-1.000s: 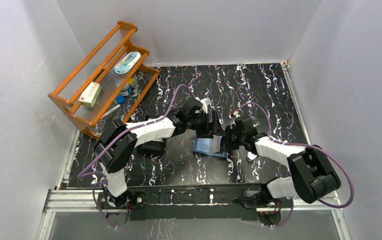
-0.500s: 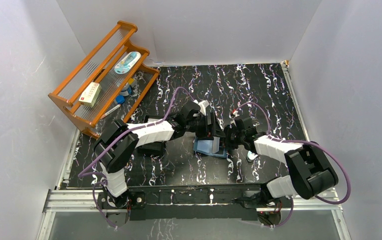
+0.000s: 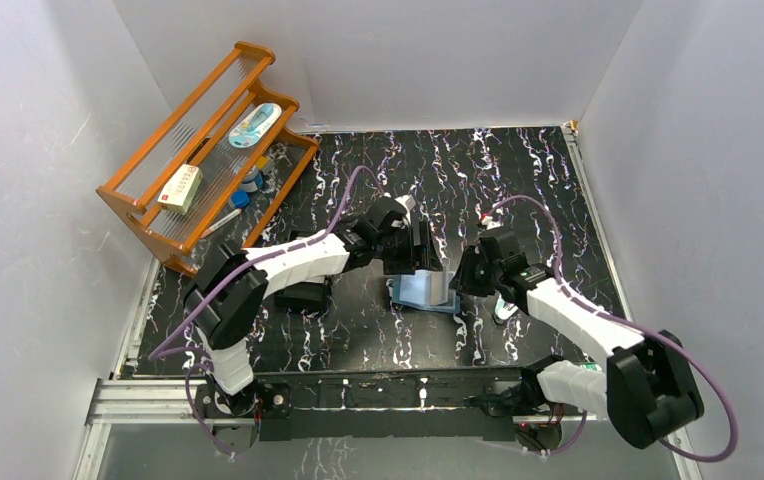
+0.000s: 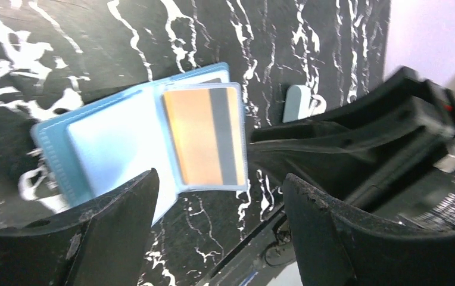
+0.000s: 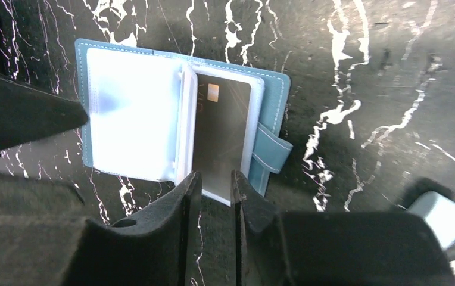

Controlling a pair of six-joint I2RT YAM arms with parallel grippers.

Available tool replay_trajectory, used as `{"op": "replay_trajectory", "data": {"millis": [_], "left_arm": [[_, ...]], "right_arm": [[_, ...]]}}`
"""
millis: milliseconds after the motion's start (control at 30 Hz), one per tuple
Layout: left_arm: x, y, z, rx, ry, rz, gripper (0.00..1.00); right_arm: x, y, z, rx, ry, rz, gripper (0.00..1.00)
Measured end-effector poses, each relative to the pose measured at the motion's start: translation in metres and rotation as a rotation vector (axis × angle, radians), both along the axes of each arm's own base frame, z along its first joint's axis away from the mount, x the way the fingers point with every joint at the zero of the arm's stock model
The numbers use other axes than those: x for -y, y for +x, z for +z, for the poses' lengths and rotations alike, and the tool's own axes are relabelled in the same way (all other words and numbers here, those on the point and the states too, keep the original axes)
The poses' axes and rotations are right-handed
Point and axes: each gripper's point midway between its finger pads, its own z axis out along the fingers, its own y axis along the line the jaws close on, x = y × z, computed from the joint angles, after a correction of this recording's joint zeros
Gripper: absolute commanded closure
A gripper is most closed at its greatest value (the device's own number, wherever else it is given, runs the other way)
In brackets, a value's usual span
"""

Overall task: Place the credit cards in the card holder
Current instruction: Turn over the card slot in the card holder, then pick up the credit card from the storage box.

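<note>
The teal card holder (image 3: 420,291) lies open on the black marbled table between both arms. In the left wrist view an orange card with a grey stripe (image 4: 204,134) sits in a clear pocket of the card holder (image 4: 112,140). The right wrist view shows a chip card (image 5: 222,134) in the card holder (image 5: 133,113), its near end inside the pocket. My right gripper (image 5: 213,179) hovers over that end, jaws a narrow gap apart, gripping nothing. My left gripper (image 4: 219,202) stands wide open just above the holder's far side, empty.
A small pale-blue object (image 3: 503,310) lies right of the holder, beside the right arm. A black box (image 3: 303,295) sits under the left arm. A wooden rack (image 3: 208,150) with a white-and-red box (image 3: 180,188) stands at the back left.
My right gripper has let its jaws part slightly and drawn back to the right, away from the holder. The left gripper has stayed open over the holder.
</note>
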Motion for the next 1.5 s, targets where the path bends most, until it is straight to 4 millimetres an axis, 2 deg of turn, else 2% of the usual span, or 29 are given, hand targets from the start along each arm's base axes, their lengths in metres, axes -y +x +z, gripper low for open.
{"op": "replay_trajectory", "data": {"millis": [133, 300, 433, 533, 600, 700, 767, 900, 1067, 1233, 1367, 1500], "left_arm": [[-0.022, 0.008, 0.013, 0.058, 0.110, 0.054, 0.23], [-0.069, 0.024, 0.065, 0.189, 0.202, 0.212, 0.19], [-0.122, 0.037, 0.108, 0.265, 0.195, 0.437, 0.19], [-0.168, 0.043, 0.119, 0.261, 0.180, 0.621, 0.22], [-0.197, 0.046, 0.115, 0.230, 0.182, 0.736, 0.23], [-0.238, 0.052, 0.101, 0.164, 0.208, 0.899, 0.26], [-0.254, 0.055, 0.093, 0.124, 0.229, 0.976, 0.28], [-0.279, 0.053, 0.073, 0.012, 0.282, 1.112, 0.32], [-0.297, 0.047, 0.059, -0.062, 0.329, 1.233, 0.37], [-0.305, 0.046, 0.055, -0.084, 0.300, 1.328, 0.43], [-0.308, 0.039, 0.037, -0.122, 0.289, 1.368, 0.50], [-0.305, 0.038, 0.021, -0.145, 0.269, 1.366, 0.51]], "right_arm": [[0.009, 0.003, 0.021, 0.047, -0.031, -0.025, 0.60], [0.002, 0.008, 0.052, 0.088, -0.005, 0.002, 0.53], [-0.008, 0.014, 0.085, 0.152, 0.042, 0.029, 0.47], [-0.014, 0.016, 0.108, 0.204, 0.082, 0.048, 0.41], [-0.018, 0.017, 0.117, 0.217, 0.099, 0.062, 0.40], [-0.023, 0.016, 0.118, 0.209, 0.112, 0.082, 0.33], [-0.024, 0.015, 0.116, 0.200, 0.112, 0.090, 0.26], [-0.024, 0.016, 0.111, 0.192, 0.096, 0.107, 0.19], [-0.026, 0.015, 0.108, 0.179, 0.095, 0.118, 0.09], [-0.027, 0.015, 0.103, 0.164, 0.089, 0.127, 0.08], [-0.027, 0.015, 0.103, 0.166, 0.088, 0.131, 0.08], [-0.028, 0.015, 0.102, 0.161, 0.091, 0.136, 0.08]]}}
